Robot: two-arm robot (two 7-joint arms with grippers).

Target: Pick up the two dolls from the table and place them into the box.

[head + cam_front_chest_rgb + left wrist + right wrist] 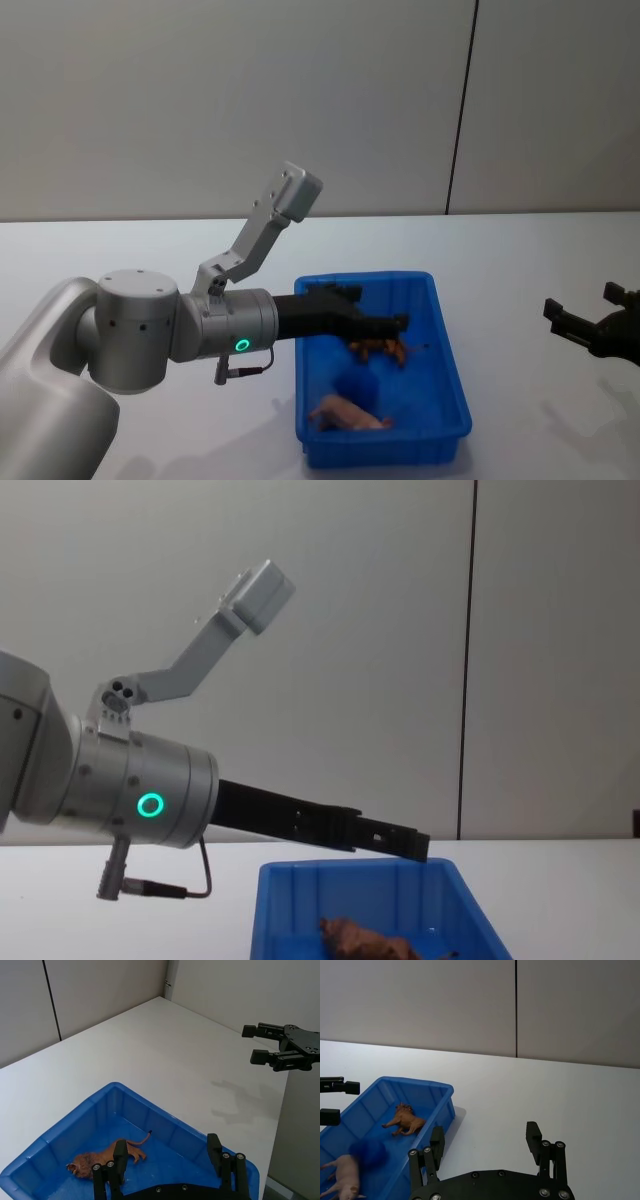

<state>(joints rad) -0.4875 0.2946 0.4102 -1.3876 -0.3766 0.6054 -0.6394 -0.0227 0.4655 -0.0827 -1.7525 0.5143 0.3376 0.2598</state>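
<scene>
Blue ribbed box (pixel 450 350) holds shaggy brown doll (pixel 380 349) and smooth pink doll (pixel 350 413).

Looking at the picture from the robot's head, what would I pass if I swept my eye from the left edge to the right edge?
Left arm's grey body → left gripper, open above the blue box, which holds the pink doll and the brown doll → bare white table → right gripper, open at the right edge.

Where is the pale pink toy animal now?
The pale pink toy animal lies inside the bright blue plastic bin, at its near end, apart from the reddish-brown shaggy toy.
</scene>
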